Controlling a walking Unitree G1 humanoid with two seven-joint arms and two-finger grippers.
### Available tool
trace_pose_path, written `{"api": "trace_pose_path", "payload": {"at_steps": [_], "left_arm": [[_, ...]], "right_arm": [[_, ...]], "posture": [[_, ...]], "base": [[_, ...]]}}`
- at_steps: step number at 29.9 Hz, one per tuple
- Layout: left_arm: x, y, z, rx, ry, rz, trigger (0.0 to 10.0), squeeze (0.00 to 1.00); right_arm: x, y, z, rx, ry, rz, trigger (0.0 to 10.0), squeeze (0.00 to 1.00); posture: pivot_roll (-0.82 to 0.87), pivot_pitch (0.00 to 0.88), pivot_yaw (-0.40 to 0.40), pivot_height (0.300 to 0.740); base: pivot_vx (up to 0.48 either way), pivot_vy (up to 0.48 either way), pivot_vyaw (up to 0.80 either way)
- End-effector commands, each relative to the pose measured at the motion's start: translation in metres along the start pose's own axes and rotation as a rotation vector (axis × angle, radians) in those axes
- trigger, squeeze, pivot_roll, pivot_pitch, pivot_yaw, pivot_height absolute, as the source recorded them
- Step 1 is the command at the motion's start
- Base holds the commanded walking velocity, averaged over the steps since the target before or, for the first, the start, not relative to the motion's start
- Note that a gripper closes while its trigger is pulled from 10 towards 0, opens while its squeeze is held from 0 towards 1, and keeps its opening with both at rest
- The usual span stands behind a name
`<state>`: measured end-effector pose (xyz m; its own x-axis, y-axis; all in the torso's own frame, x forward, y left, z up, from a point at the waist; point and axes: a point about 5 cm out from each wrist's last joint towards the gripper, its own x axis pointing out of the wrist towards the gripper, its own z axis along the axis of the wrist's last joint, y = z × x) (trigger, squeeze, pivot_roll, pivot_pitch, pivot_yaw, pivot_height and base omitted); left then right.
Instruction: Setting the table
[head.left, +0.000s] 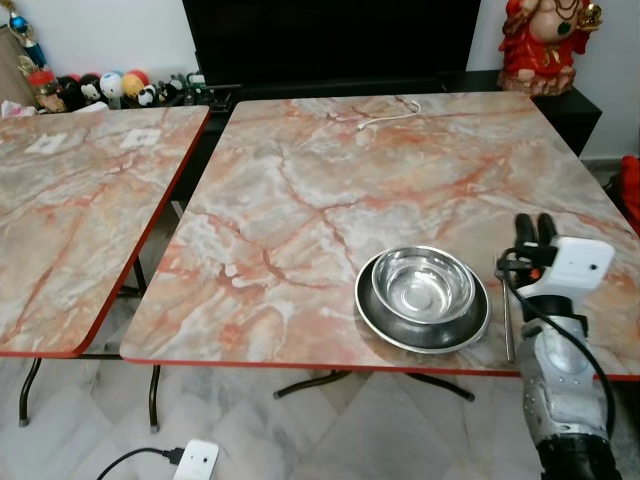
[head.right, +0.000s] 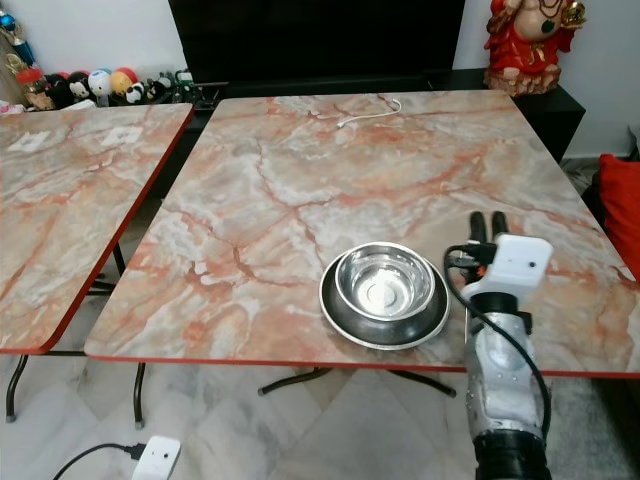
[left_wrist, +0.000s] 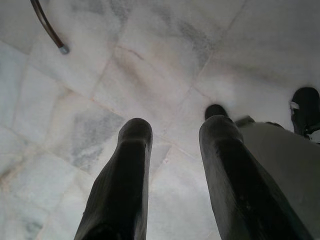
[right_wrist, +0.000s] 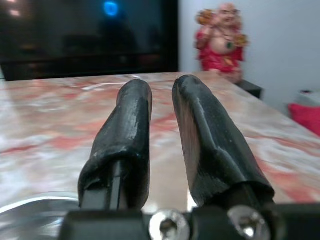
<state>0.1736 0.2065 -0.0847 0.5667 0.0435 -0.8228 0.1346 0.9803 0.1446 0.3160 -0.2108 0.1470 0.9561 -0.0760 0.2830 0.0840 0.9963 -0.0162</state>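
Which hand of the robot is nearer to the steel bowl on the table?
The right. The right hand is over the table just beside the steel bowl, empty. The left hand hangs over the floor, away from it.

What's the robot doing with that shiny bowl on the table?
The robot is setting the table. A shiny steel bowl sits inside a steel plate near the front edge of the marble table. A thin piece of cutlery lies just right of the plate. The right tool is over the table above that cutlery, holding nothing, its fingers a little apart. The left tool hangs open over the floor, idle.
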Motion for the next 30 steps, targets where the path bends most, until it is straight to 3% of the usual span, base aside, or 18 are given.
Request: {"api": "trace_pose_path", "payload": {"at_steps": [1,6,17,21,30], "left_arm": [[-0.002,0.003,-0.008,-0.006,0.035,0.005,10.0,0.0],[-0.002,0.003,-0.011,-0.007,0.043,0.006,10.0,0.0],[-0.006,0.011,-0.023,-0.012,0.071,0.017,10.0,0.0],[-0.003,-0.002,-0.019,-0.012,0.068,0.003,10.0,0.0],[-0.003,-0.008,-0.018,-0.02,0.066,-0.001,10.0,0.0]], "right_arm": [[0.0,0.013,0.004,0.005,-0.014,0.059,10.0,0.0],[-0.003,0.029,0.003,0.032,-0.001,0.096,10.0,0.0],[0.002,0.037,0.004,0.064,0.007,0.073,10.0,0.0],[0.01,0.049,0.006,0.065,0.004,0.086,10.0,0.0],[0.012,0.053,0.006,0.068,0.006,0.102,10.0,0.0]], "posture": [[-0.12,0.0,0.055,0.74],[-0.13,0.0,0.045,0.74],[-0.11,0.0,0.037,0.74],[-0.1,0.0,0.031,0.74],[-0.11,0.0,0.023,0.74]], "base": [[0.0,0.48,0.0],[0.0,0.48,0.0],[0.0,0.48,0.0],[0.0,0.48,0.0],[0.0,0.48,0.0]]}}
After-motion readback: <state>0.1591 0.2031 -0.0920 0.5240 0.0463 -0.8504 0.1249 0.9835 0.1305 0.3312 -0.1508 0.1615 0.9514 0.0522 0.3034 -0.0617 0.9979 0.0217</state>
